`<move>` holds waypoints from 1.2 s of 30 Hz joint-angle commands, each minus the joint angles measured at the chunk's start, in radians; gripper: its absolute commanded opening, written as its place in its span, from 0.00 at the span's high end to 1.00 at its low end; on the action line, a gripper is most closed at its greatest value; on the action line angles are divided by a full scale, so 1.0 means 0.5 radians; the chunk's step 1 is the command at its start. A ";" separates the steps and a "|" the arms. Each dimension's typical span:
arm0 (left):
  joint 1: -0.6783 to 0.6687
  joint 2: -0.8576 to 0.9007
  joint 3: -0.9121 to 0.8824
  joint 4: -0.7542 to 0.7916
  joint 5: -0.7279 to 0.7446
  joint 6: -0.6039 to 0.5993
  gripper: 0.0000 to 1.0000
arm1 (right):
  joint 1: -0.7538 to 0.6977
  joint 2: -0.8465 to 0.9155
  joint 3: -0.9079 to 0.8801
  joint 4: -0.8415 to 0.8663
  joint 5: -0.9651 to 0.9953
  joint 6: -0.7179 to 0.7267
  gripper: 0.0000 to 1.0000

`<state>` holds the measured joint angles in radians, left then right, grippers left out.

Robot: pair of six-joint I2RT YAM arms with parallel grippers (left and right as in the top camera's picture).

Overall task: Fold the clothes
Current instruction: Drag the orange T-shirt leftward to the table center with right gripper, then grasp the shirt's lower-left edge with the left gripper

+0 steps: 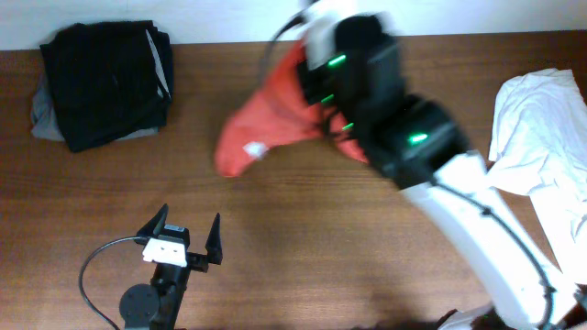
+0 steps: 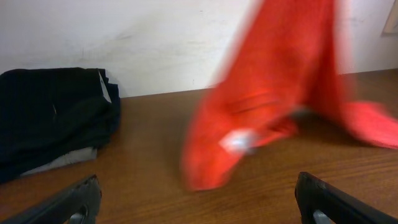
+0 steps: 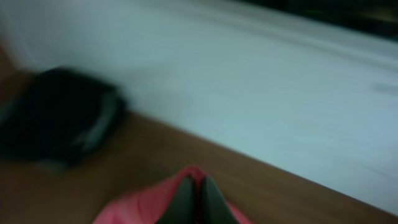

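Overhead: black pile [image 1: 101, 82] left; white cloth [image 1: 537, 128] right; right arm [image 1: 477, 211] overlaps T-shirt [image 1: 266, 124].

The T-shirt [image 1: 261, 124] is smeared by blur in every view, so its white print cannot be read, its upper part is hidden under the right arm [image 1: 404, 137], and the white cloth [image 1: 541, 137] is cut by the picture's right edge.

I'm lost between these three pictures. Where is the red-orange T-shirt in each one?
Overhead: the red-orange T-shirt is at upper centre, bunched up.
Left wrist: the shirt is at upper right, hanging down to the table, blurred.
Right wrist: the shirt is at bottom centre, a pink blur around the right arm's shut fingers.
Shared landmark: the black folded pile, at the left in every view.
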<state>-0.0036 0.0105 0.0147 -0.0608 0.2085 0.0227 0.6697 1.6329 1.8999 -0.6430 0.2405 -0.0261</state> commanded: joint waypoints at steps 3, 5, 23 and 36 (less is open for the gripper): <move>-0.008 -0.011 -0.011 -0.002 0.002 0.032 0.01 | 0.351 0.215 0.047 -0.010 -0.039 0.018 0.25; -0.008 -0.011 -0.011 -0.002 0.002 0.032 0.01 | 0.342 0.198 0.050 -0.030 0.094 0.087 0.18; -0.008 -0.011 -0.011 -0.002 0.002 0.032 0.01 | -0.910 0.617 0.045 -0.883 -0.108 0.550 0.02; -0.010 0.100 0.209 0.343 0.579 -0.246 0.01 | -0.925 0.890 0.051 -0.969 -0.155 0.549 0.02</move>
<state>-0.0048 0.0139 0.0269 0.1013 0.4267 -0.0319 0.2146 2.0956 1.9114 -1.1225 0.1661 0.2363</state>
